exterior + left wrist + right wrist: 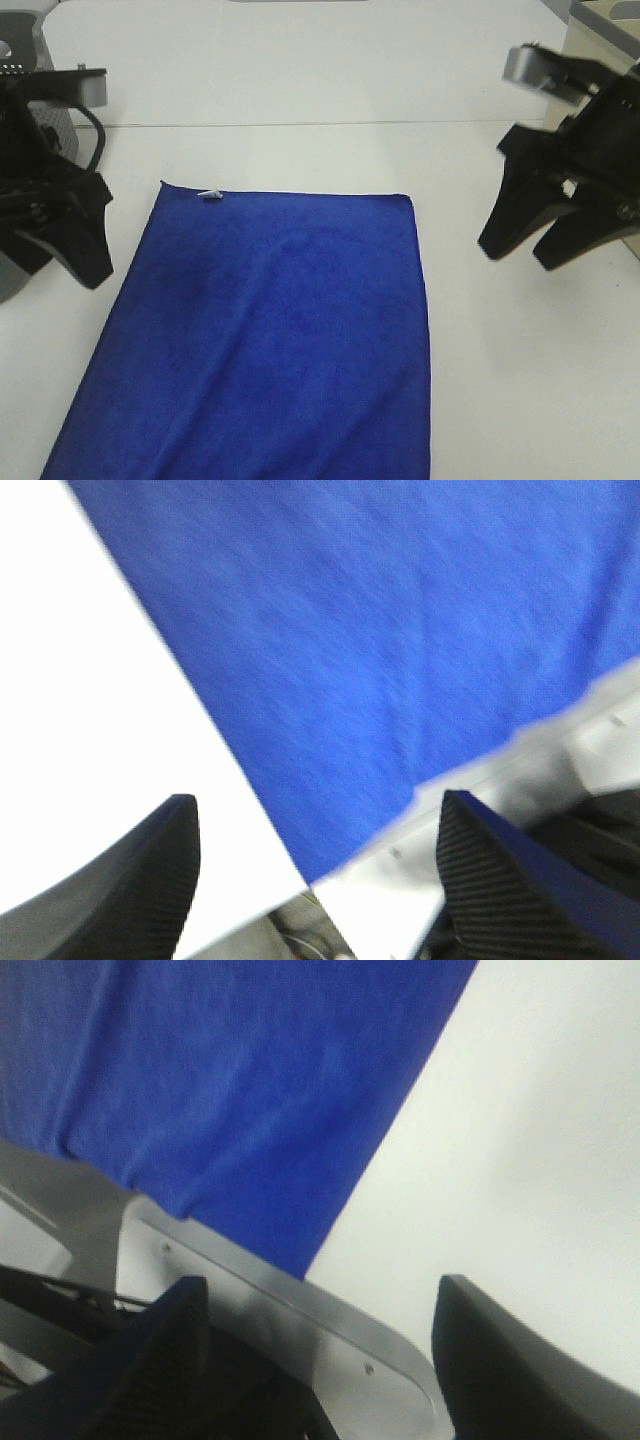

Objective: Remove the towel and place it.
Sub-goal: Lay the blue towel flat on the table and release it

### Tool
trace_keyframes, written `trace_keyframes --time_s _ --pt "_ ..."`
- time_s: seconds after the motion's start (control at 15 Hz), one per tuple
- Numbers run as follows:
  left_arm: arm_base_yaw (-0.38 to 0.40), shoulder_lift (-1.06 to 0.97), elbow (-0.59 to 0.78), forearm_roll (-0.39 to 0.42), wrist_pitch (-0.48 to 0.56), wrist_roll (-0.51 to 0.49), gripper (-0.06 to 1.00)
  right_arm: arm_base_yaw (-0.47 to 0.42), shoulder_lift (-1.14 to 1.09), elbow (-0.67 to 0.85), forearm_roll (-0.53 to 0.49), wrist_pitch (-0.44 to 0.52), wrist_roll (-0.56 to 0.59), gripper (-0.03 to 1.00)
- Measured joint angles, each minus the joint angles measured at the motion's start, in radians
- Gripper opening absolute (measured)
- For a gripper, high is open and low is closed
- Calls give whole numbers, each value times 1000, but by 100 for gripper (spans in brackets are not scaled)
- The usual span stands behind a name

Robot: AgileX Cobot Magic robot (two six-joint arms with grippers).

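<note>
The plain white tabletop [300,90] carries one thing: a large, rectangular royal-blue plush towel [270,340]. It is spread out with soft ripples between the left gripper [60,265] and right gripper [518,255], touching neither. Its small white tag [210,194] lies at the far corner on the left gripper's side.

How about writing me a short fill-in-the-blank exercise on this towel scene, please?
1. The towel lying flat on the table is ____ in colour.
2. The left end effector and the right end effector both stand ____, with nothing between their fingers.
3. The towel's small white tag sits at the far corner on the side of the ____ end effector.

Missing words: blue; open; left.
</note>
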Motion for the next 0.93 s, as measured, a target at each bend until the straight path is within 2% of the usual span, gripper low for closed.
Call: trace_keyframes --time_s 0.13,0.2,0.4,0.6,0.93 --pt "21 74 -112 73 -17 -38 64 -101 13 -69 85 -1 -74 64" --pt "44 122 -173 89 -21 -43 64 -123 26 -100 109 -1 -90 64" --pt "97 262 -351 92 -20 -55 64 -128 74 -165 120 -19 -106 64" --pt "112 398 -523 96 13 -60 64 -128 187 -287 103 -54 -106 64" --pt "158 581 -691 96 20 -79 64 -126 434 -508 31 -80 -83 64"
